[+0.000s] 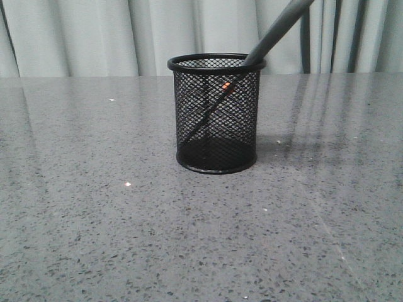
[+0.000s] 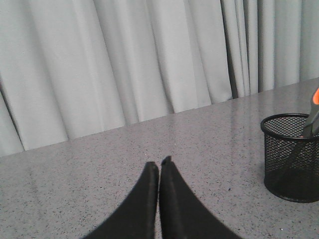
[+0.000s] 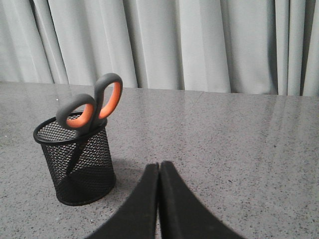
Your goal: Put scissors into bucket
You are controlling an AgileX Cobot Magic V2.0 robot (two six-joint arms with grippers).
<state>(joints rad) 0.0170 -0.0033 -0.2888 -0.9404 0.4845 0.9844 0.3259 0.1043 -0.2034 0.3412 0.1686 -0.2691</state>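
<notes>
Grey speckled table point(image 1: 94, 239), pale curtain point(image 1: 82, 34); scissors point(image 3: 92, 107) in bucket point(image 1: 216, 113); both grippers point(image 2: 159, 167) point(image 3: 159, 167) pinched empty.

No lettering, label, brand mark or number can be read anywhere in these views. The scissors point(image 3: 94, 107) and the bucket point(image 3: 77, 164) carry none (the mesh is plain black).

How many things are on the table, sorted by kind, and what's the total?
Scissors, grey handles lined in orange, standing blades-down in the cup: 1
Black wire-mesh pen cup: 1
Total: 2
</notes>
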